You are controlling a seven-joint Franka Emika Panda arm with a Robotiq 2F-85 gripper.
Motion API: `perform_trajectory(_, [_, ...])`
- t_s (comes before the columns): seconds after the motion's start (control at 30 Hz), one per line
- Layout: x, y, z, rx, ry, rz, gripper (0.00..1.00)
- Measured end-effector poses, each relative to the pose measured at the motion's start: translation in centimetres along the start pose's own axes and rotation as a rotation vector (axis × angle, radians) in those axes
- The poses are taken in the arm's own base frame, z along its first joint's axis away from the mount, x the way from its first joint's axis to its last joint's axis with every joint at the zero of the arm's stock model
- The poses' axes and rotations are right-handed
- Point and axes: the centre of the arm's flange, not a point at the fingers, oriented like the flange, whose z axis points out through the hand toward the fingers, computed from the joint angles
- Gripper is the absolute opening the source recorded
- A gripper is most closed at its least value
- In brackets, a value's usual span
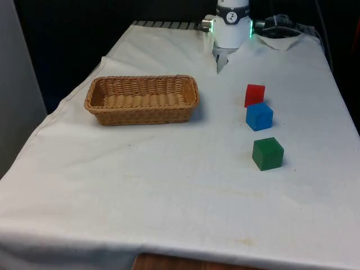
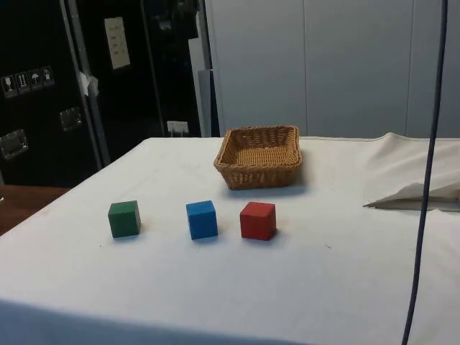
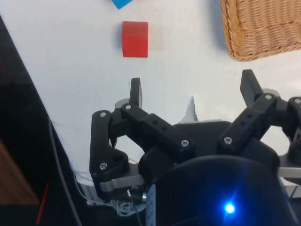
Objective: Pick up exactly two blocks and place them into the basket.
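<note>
Three blocks stand in a row on the white cloth: a red block (image 1: pixel 255 94) (image 2: pixel 257 220) (image 3: pixel 135 38), a blue block (image 1: pixel 259 116) (image 2: pixel 202 219) (image 3: pixel 123 3) and a green block (image 1: pixel 267 153) (image 2: pixel 124 218). The wicker basket (image 1: pixel 188 95) (image 2: pixel 259 171) (image 3: pixel 256 28) is empty and sits towards the front view's left. My gripper (image 3: pixel 192 83) hangs open high over the table's far end, nothing between its fingers (image 3: pixel 135 92). It is apart from the red block and the basket.
The robot's white base (image 1: pixel 231 28) stands at the table's far end. A cable (image 2: pixel 425 172) hangs down at the side view's right. The cloth bunches up in a fold (image 2: pixel 413 194) near the robot.
</note>
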Motion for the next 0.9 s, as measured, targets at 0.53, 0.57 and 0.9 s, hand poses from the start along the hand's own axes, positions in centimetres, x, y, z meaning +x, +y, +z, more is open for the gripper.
perform_trajectory(0.53, [5.4, -2.8, 1.4, -0.032, 0.008, -0.009, 1.0])
perform_trajectory(0.57, [5.8, -2.9, 1.8, -0.032, 0.007, -0.009, 1.0])
perform_trajectory(0.9, [6.7, -3.8, 3.8, -0.033, 0.03, -0.04, 1.0])
